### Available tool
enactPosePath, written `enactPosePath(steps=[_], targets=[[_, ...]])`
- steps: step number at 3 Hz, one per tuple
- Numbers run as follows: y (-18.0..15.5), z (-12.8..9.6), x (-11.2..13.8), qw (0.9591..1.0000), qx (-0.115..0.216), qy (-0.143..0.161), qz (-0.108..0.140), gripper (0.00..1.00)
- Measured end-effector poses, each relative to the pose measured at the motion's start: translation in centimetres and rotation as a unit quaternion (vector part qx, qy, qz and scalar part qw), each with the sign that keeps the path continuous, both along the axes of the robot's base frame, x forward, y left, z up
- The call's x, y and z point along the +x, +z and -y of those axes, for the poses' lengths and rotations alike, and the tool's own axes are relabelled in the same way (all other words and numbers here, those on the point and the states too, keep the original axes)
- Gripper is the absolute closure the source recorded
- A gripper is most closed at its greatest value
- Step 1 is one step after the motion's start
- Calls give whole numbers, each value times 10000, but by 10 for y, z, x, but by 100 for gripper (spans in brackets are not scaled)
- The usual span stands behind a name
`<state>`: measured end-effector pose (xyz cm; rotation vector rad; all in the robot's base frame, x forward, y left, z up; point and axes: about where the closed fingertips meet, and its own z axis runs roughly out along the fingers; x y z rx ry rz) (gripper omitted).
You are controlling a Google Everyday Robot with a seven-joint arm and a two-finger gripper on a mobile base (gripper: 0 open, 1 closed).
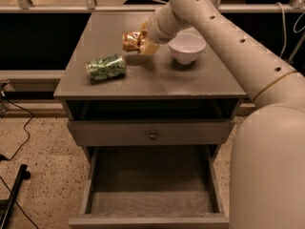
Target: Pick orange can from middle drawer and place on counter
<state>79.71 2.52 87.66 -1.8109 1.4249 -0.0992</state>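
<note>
My gripper is opening around the orange can, a shiny copper-orange dented can. The can is tilted just above the counter, near its back middle. The arm reaches in from the upper right. The middle drawer stands pulled open below, with a bare plank floor and nothing in it.
A green patterned can lies on its side on the counter's left part. A white bowl stands right of the gripper. A shut grey drawer front with a round knob is above the open drawer. A black cable lies on the speckled floor at left.
</note>
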Motion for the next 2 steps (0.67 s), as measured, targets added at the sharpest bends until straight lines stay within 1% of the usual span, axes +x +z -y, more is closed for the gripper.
enactPosePath(steps=[1,2], targets=[[-3,-3,0,10000,-4,18,-14,13],[-5,-4,0,10000,-7,31,-30,0]])
